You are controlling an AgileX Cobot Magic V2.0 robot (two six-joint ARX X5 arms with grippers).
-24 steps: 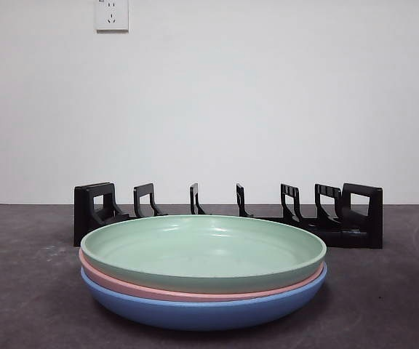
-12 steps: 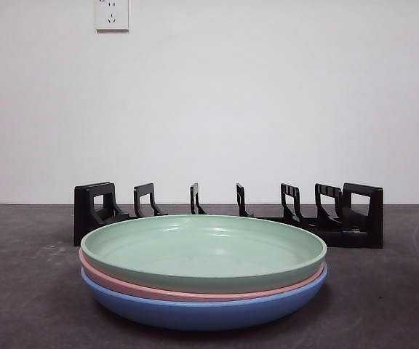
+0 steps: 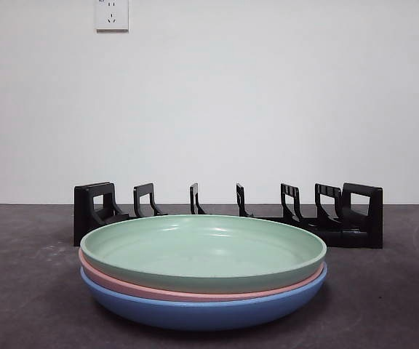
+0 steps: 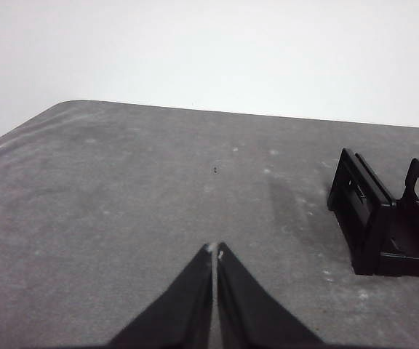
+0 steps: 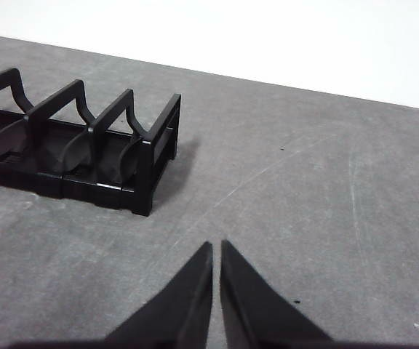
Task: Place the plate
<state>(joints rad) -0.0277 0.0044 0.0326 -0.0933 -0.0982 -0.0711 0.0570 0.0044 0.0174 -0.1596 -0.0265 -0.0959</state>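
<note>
Green plate (image 3: pixel 202 251) atop pink (image 3: pixel 195 293) and blue plates (image 3: pixel 202 311); left jaws (image 4: pixel 214 251), right jaws (image 5: pixel 217 247) closed, empty

Nothing has changed across the front views: the stack of plates (image 3: pixel 203 273) and the black rack (image 3: pixel 228 213) behind it show no shift at all.

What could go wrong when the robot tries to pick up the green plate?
1. The green plate sits nested in the pink plate and the blue plate, so a grab might lift or drag the lower ones too.
2. The black rack has narrow slots, so the plate could miss one and tip.
</note>
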